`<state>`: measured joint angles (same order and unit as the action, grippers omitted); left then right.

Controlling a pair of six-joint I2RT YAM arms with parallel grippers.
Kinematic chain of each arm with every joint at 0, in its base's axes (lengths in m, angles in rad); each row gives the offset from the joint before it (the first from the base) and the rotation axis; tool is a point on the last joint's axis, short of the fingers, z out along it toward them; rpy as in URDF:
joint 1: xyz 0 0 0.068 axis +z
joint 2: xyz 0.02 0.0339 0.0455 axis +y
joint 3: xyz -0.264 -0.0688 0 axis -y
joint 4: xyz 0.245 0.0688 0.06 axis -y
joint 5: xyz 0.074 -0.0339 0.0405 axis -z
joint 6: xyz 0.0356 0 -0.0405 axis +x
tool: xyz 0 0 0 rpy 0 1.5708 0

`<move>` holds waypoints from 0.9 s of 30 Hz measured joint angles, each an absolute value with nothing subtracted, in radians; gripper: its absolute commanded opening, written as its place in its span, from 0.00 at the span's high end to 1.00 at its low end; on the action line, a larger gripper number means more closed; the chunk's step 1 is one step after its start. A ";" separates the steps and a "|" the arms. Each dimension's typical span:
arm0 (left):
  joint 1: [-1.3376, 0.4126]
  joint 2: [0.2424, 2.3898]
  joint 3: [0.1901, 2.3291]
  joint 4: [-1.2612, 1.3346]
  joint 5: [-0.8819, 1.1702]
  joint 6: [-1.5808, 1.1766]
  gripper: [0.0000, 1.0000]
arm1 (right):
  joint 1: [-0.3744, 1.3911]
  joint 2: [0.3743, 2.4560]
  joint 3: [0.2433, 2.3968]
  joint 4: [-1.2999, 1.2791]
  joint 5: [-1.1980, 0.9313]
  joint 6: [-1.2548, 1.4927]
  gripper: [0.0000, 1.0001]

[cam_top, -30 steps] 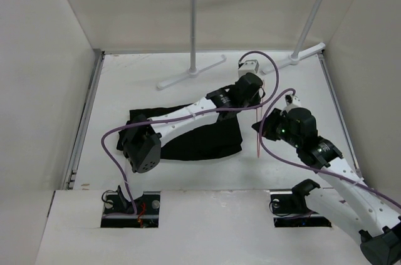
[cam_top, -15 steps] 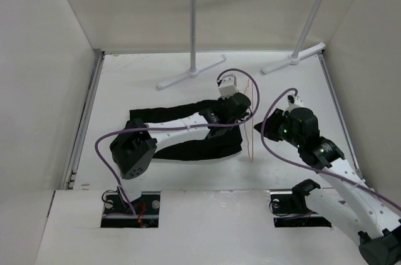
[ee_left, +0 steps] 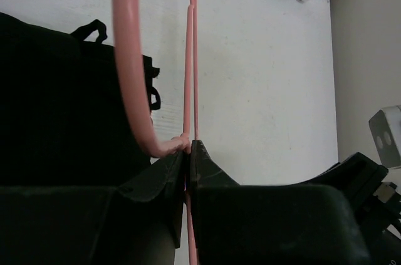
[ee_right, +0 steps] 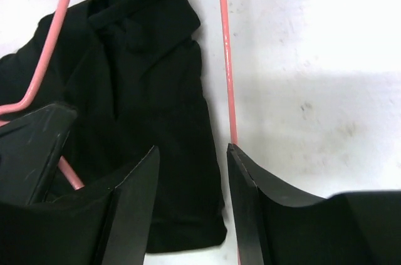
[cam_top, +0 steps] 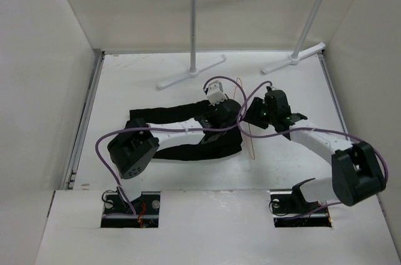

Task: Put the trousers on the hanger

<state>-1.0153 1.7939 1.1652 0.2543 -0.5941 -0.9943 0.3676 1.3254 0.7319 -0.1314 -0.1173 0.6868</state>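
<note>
Black trousers lying spread on the table left of centre, left gripper clamping tight on the pink hanger wire at the cloth's right edge, right gripper hovering alongside, fingers standing apart, one touching the wire.

A grey metal clothes rack with white joints stands at the far end of a white table. Its horizontal bar runs across the top of the overhead view, and its two white feet rest on the tabletop close to the back wall. Plain beige walls enclose the table on the left, back and right, and a pale board with two rectangular cutouts lies along the near edge.
</note>
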 measured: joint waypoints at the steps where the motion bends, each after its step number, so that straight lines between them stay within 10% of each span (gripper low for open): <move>1: -1.009 1.796 1.156 0.263 -0.596 -1.001 1.00 | 0.368 1.353 0.735 -0.109 -0.125 0.685 0.46; 27: -0.958 1.853 1.036 0.323 -0.573 -1.065 1.00 | 0.422 1.631 0.800 0.030 -0.145 0.686 0.52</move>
<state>-0.9581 1.8530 1.0363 0.3233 -0.5728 -1.0653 0.4221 1.6310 0.7998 0.0296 -0.1452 0.6857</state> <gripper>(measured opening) 0.036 0.471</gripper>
